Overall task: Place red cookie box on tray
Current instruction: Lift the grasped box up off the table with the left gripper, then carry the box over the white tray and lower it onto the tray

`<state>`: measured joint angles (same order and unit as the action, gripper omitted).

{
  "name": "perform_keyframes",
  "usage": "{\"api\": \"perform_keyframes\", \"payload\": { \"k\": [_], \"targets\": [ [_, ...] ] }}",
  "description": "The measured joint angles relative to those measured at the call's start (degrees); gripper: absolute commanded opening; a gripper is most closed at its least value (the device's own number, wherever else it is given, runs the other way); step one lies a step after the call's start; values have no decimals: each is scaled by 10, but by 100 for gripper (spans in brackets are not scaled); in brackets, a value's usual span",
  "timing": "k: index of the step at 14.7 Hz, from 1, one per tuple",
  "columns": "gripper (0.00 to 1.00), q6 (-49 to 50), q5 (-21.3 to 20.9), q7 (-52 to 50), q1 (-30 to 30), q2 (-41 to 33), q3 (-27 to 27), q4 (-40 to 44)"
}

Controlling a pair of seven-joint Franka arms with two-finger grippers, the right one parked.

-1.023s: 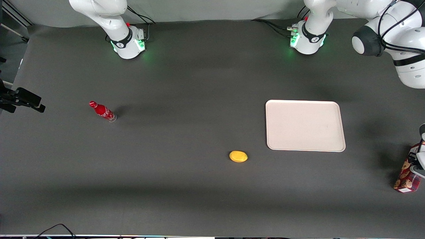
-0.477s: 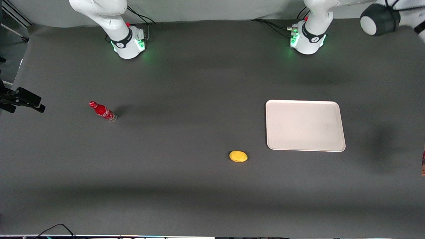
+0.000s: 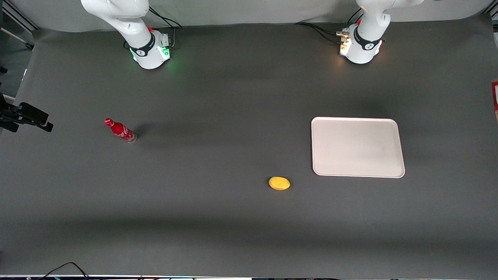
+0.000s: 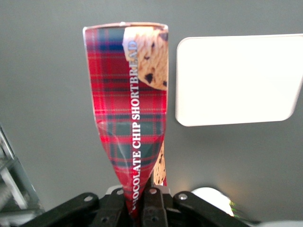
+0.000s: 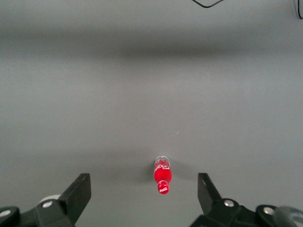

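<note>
The red cookie box, red tartan printed with cookies and white lettering, hangs in the air in the left wrist view. My gripper is shut on its squeezed end. The table lies well below the box. The cream-white tray lies flat on the table beside and below the box, with nothing on it. In the front view the tray sits toward the working arm's end. Only a red sliver of the box shows at that view's edge, and the gripper is out of that view.
A small red soda bottle stands toward the parked arm's end of the dark table. A yellow rounded object lies nearer the front camera than the tray, close to its corner. The two arm bases stand along the table's back edge.
The box has been lifted off the table at the working arm's end and carried mostly out of the front view. Its red sliver now shows farther from the camera. The working arm's base light went from green to amber.
</note>
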<state>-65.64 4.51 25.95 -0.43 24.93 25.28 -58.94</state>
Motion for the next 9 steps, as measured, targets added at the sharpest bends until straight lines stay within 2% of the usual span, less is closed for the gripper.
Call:
{"api": "perform_keyframes", "payload": {
  "k": [2,4,6,9],
  "targets": [
    [0,57,-45,-105,-5,-50,-82,-2],
    [0,76,-71,-177,-11,-93,-148,-35],
    [0,44,-78,-200,-13,-126,-175,-114],
    [0,-86,-79,-201,-12,-153,-182,-275]
  ]
}}
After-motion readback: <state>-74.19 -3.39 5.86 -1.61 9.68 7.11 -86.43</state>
